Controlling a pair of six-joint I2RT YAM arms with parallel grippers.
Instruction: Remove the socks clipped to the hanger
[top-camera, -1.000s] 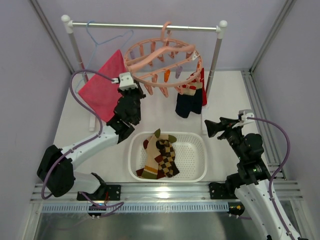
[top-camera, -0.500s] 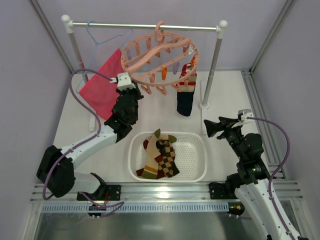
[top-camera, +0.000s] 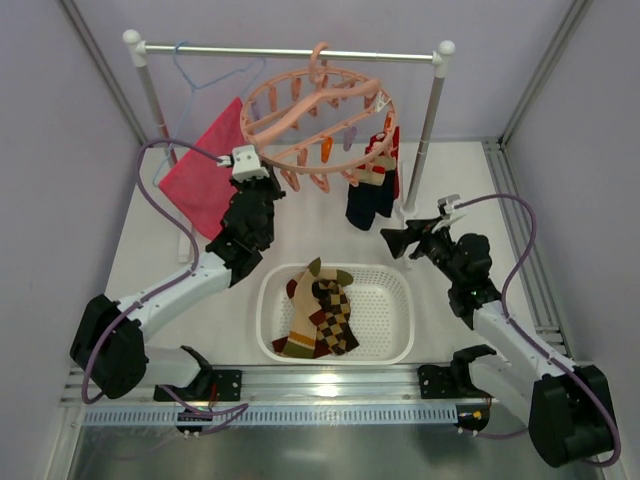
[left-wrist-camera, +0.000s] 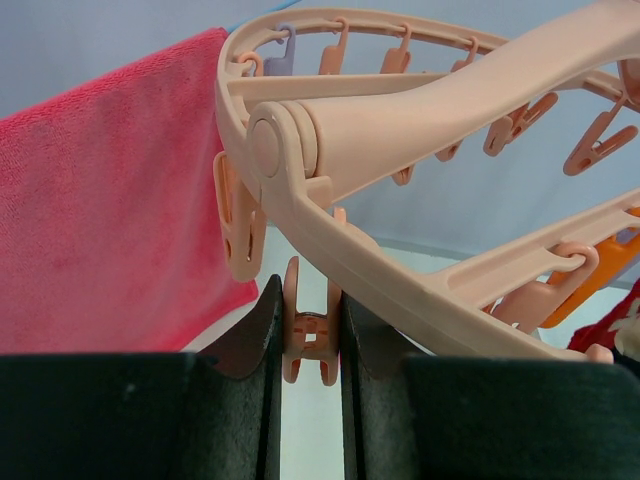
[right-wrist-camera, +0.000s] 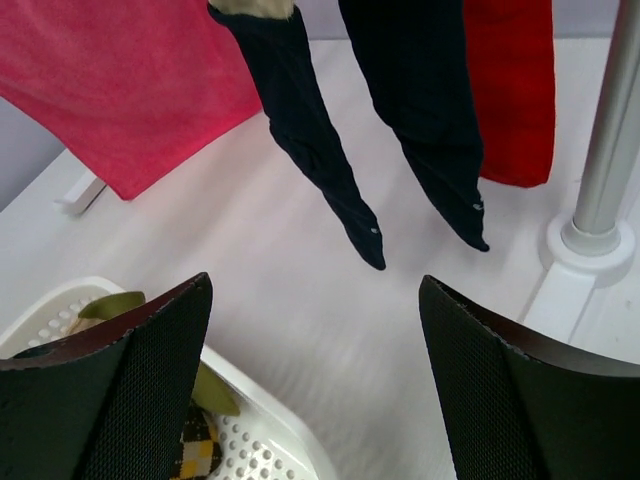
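The salmon-pink ring hanger hangs by its hook from the rail. My left gripper is at its left rim, shut on one dangling clip that sits pinched between the black fingers. Two navy socks and a red sock hang clipped at the ring's right side. In the right wrist view the navy socks dangle just ahead of my right gripper, which is open with nothing in it. Argyle and striped socks lie in the basket.
A white perforated basket stands between the arms; its corner lies under the right gripper. A pink-red cloth and a light-blue wire hanger hang at the rail's left. The rack's right post stands beside the socks.
My right arm has reached forward and left to just below the hanging socks. The ring has tipped and the socks have swung. The left gripper has stayed on the clip.
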